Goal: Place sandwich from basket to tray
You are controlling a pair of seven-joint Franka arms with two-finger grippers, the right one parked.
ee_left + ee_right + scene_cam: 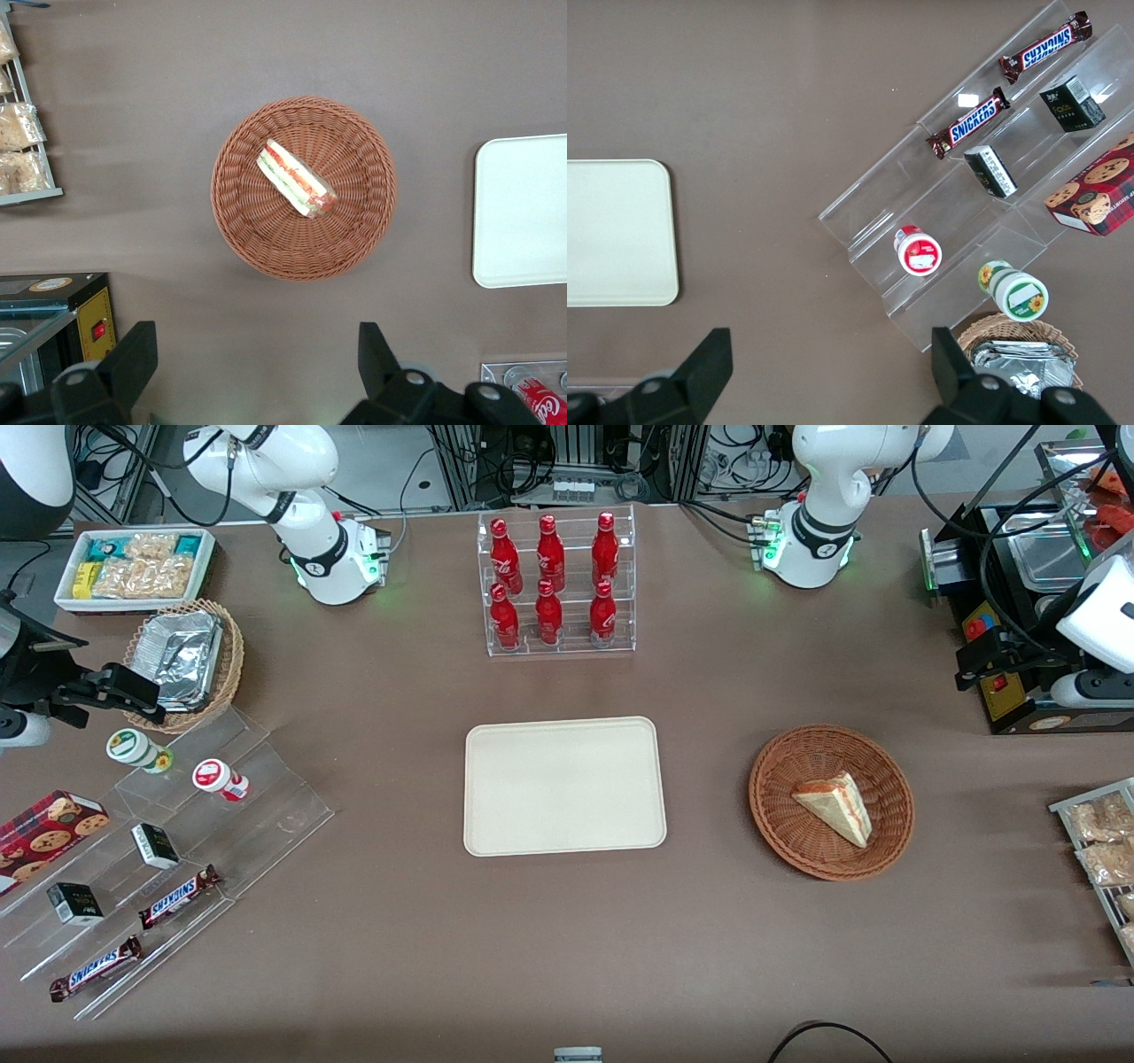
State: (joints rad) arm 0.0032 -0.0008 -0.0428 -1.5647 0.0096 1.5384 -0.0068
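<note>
One sandwich lies in basket, tray bare (nothing moved yet), claw hangs high above with fingers spread, so approach step: descend and grip the wedge.

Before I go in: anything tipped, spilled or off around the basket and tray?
Nothing stands out. The triangular sandwich lies intact in the round reddish-brown wicker basket; the cream rectangular tray sits flat and bare. The open gripper hovers above the table beside the basket.
</note>
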